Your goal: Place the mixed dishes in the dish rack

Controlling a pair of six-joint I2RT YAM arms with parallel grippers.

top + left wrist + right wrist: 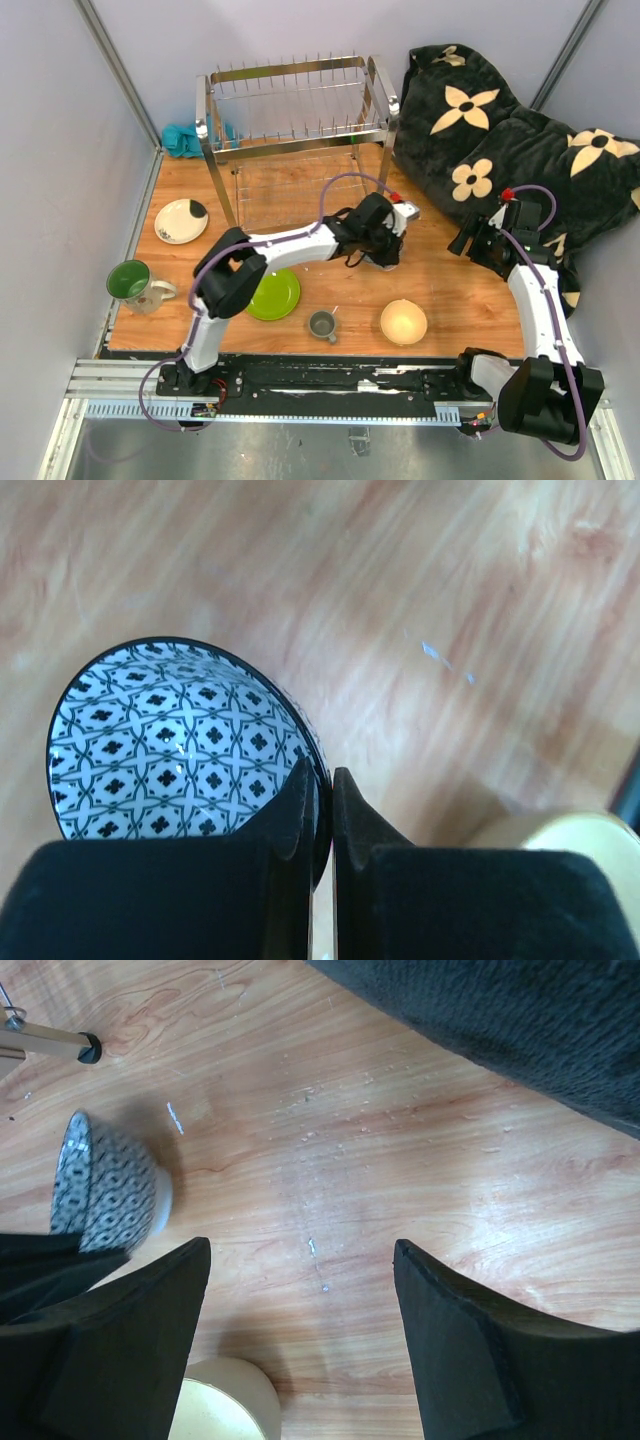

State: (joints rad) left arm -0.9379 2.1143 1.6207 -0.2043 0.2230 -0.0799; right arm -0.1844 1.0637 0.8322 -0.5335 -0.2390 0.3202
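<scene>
My left gripper (383, 248) (322, 780) is shut on the rim of the blue-patterned small bowl (170, 745), one finger inside and one outside. The bowl is tilted on edge over the wood and also shows in the right wrist view (105, 1195). My right gripper (468, 240) (300, 1250) is open and empty above bare wood, right of the bowl. The chrome dish rack (295, 110) stands at the back, with nothing in it. The cream-yellow bowl (403, 322) (225, 1405), grey mug (322, 324), lime-green plate (275, 294), cream plate (181, 220) and green-inside mug (133, 283) sit on the table.
A black flowered blanket (510, 130) (520, 1010) covers the right and back right. A teal cloth (185, 138) lies behind the rack's left leg. A rack leg (50, 1038) shows at the upper left of the right wrist view.
</scene>
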